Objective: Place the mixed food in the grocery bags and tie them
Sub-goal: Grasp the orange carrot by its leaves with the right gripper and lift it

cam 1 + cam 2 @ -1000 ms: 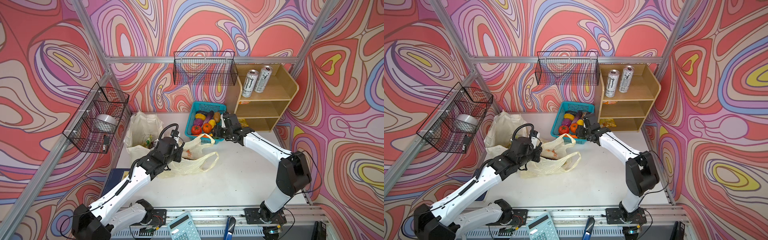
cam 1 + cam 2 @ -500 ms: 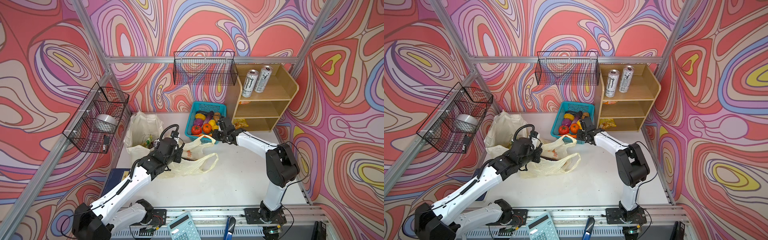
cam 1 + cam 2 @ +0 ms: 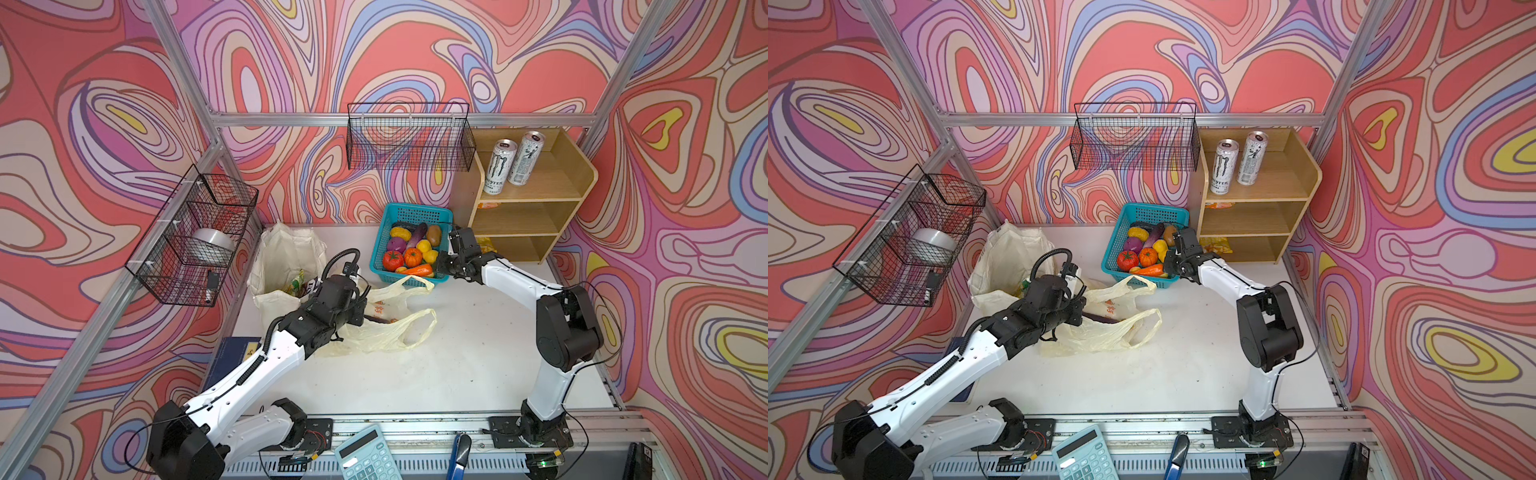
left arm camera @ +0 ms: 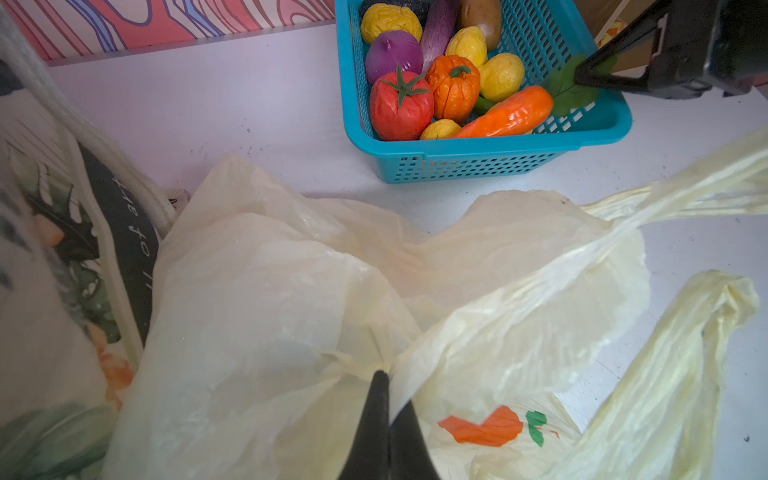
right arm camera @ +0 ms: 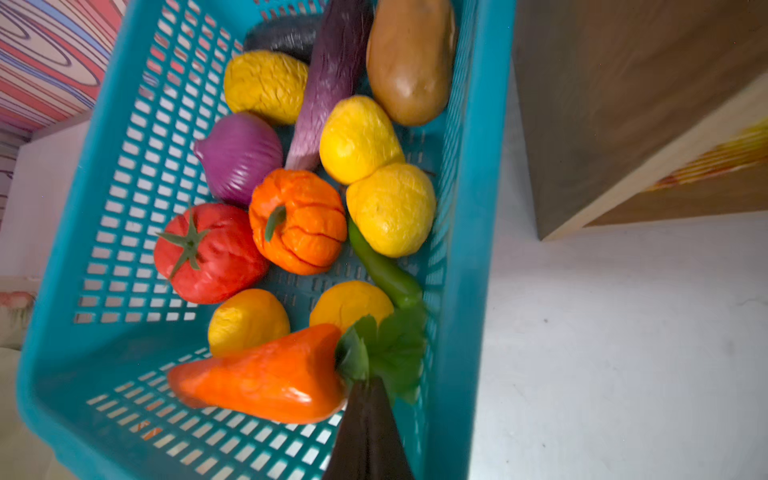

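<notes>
One carrot (image 5: 266,382), one tomato (image 5: 208,253), one potato (image 5: 409,62)

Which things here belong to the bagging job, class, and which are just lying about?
Job: carrot, tomato, lemons, potato, plastic bag, canvas tote.
Lying about: drink cans, calculator, hanging wire basket, wooden shelf.

Around me: swirly pink walls (image 3: 374,50), even light. Wire basket (image 3: 409,137) hangs beside wooden shelf (image 3: 573,183); white tabletop (image 3: 457,365) under shelf.
</notes>
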You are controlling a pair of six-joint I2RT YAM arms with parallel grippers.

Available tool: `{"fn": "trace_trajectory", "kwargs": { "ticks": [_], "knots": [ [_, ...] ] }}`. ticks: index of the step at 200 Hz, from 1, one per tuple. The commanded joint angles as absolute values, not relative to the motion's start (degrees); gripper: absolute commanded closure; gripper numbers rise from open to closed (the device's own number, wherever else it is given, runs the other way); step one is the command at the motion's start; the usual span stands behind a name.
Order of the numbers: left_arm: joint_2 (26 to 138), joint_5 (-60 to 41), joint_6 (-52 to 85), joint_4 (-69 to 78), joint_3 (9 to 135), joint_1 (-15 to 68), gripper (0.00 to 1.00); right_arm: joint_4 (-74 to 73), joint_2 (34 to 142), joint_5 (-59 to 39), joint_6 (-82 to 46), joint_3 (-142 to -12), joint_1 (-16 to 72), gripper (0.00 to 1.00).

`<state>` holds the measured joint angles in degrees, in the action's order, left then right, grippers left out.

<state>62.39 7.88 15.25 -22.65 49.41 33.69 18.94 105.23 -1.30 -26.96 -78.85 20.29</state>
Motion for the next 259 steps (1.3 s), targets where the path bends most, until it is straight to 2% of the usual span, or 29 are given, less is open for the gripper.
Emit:
{"fn": "trace_trajectory", "kwargs": {
  "ticks": [1, 54, 152, 185, 222, 259],
  "knots": [
    [63.0, 7.5, 16.0, -22.4, 50.6, 33.3, 1.0, 18.4, 101.9, -3.4, -25.8, -81.4, 20.2, 1.0],
    [64.3, 7.1, 16.8, -22.2, 52.3, 33.4, 1.0, 18.1, 94.2, -9.4, -26.2, -83.5, 20.2, 1.0],
    [71.1, 4.4, 18.6, -22.1, 60.4, 33.4, 1.0, 26.2, 78.2, -9.8, -24.8, -90.2, 20.2, 1.0],
    [73.4, 4.2, 19.2, -22.2, 62.6, 33.4, 1.0, 28.7, 75.5, -14.0, -25.1, -92.0, 20.2, 1.0],
    [75.5, 3.3, 19.4, -22.2, 64.9, 33.4, 1.0, 26.3, 73.5, -20.2, -29.6, -87.4, 20.9, 1.0],
    [76.9, 2.8, 19.7, -22.3, 66.3, 33.4, 1.0, 22.7, 72.4, -19.4, -32.4, -80.2, 24.4, 1.0]
  ]
}}
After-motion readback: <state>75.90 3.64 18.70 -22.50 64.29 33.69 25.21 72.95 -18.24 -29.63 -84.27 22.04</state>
